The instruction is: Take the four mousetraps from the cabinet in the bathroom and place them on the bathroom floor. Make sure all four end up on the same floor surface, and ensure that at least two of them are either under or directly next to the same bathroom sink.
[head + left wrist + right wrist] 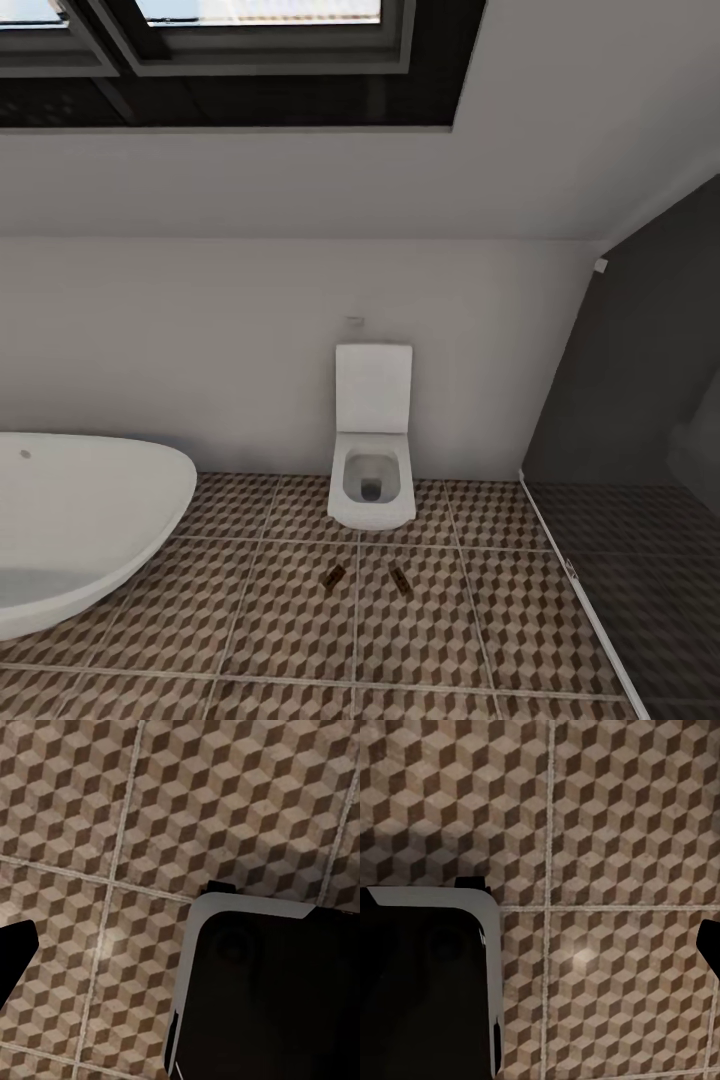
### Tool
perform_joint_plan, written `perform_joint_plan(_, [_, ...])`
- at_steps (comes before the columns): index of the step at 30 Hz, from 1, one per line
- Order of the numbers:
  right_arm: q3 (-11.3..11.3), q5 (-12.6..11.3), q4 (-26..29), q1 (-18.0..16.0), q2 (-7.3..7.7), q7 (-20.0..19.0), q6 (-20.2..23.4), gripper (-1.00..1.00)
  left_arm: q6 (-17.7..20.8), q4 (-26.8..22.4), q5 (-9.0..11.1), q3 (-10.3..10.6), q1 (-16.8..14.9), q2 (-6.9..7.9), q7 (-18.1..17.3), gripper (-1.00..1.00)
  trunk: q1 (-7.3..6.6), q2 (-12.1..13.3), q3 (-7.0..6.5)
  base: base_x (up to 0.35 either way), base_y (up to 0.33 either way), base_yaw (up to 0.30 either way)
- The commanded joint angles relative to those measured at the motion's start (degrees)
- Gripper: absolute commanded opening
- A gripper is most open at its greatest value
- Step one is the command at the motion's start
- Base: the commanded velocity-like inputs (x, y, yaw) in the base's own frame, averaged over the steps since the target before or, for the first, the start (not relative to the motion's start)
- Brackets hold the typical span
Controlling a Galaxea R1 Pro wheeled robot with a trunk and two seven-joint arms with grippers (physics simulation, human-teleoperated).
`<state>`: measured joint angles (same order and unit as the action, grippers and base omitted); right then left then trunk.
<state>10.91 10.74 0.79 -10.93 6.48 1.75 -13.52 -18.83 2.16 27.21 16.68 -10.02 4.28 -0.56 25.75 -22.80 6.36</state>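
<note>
You're looking at the far end of the bathroom now; two mousetraps are lying on the bathroom floor (280,610), one (335,576) just left of a grout line and the other (399,578) just right of it, close together and both in front of the toilet (372,470); the bathtub (80,535) sits off to the left, a dark glass panel (640,450) closes the right side, and a window (230,50) runs along the top.

So, by my reading, you're about halfway; two traps are down on the patterned tiles, and two more are nowhere among what's in front of you; the sink isn't in this stretch of room either, so I can't say whether these two count as beside it; sitting by the toilet may not satisfy that part, and you may yet have to shift them.

Both wrist cameras point straight down at the same cube-patterned tiles, each with a dark, white-edged part of the robot's own body (262,990) in the corner; I can't tell how either gripper's fingers stand, and nothing looks carried.
</note>
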Motion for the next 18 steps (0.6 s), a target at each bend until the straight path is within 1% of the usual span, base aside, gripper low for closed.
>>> perform_joint_plan(1, [0.4,0.6,-0.1,-0.1,0.01,0.2,-0.2,1.00,-0.3,0.2,0.4,0.5,-0.1,-0.01,-0.1,1.00,0.03,-0.1,0.12,0.000,0.000,0.000])
perform_joint_plan(18, [0.4,0.6,-0.1,-0.1,0.01,0.2,-0.2,1.00,-0.3,0.2,0.4,0.5,-0.1,-0.03,-0.1,1.00,0.03,-0.1,0.12,0.000,0.000,0.000])
